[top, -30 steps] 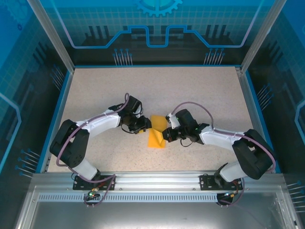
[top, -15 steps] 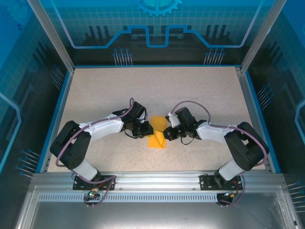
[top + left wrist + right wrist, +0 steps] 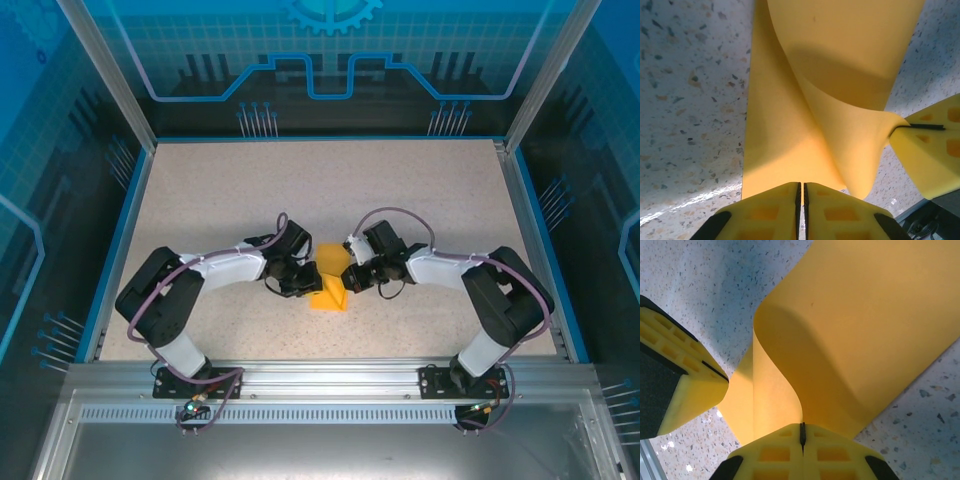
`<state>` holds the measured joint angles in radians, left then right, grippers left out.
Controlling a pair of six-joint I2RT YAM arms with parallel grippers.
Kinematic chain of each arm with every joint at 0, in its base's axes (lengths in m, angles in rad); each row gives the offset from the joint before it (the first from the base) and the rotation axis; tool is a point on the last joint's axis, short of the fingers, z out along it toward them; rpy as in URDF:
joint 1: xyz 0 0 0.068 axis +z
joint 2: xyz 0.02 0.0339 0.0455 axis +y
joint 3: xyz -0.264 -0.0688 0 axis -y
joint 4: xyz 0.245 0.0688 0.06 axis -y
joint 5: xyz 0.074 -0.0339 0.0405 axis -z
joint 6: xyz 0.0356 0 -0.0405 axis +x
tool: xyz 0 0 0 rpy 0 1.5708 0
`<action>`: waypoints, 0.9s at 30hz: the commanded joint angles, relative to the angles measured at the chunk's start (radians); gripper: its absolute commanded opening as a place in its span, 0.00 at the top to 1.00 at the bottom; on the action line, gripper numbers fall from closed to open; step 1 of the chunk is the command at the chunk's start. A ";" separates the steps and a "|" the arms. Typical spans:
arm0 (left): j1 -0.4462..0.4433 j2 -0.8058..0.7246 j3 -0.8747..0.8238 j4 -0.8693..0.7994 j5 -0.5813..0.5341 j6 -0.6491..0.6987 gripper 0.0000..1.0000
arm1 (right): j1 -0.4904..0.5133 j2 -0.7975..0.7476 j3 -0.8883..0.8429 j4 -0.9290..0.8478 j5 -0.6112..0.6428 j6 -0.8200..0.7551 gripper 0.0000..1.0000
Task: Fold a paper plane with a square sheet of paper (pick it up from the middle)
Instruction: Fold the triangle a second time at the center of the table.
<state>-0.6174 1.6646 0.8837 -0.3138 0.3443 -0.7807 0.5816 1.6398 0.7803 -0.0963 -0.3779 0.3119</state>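
Top external view: the left arm (image 3: 215,268) and the right arm (image 3: 450,268) stretch low over the table (image 3: 220,190), elbows out and wrists turned inward. The left gripper (image 3: 313,284) and the right gripper (image 3: 343,279) nearly meet at the table's middle. The orange-yellow sheet of paper (image 3: 329,290) sits between them, partly flat on the table and partly raised in a curl. In the left wrist view, the left gripper's fingers are slightly apart and closing at the sheet's near edge, not yet pinching it. In the right wrist view, the right gripper is clamped on the lifted, curving part of the sheet.
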 commanded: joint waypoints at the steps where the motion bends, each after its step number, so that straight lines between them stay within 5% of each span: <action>1: -0.015 0.017 -0.012 0.000 -0.002 -0.005 0.87 | -0.018 0.023 0.039 -0.054 0.006 -0.042 0.98; 27: -0.027 0.053 -0.014 -0.021 -0.027 0.014 0.89 | -0.017 0.086 0.122 -0.115 0.073 -0.091 0.98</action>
<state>-0.6334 1.7039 0.8787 -0.3088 0.3325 -0.7799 0.5816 1.7096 0.8589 -0.1925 -0.3141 0.2413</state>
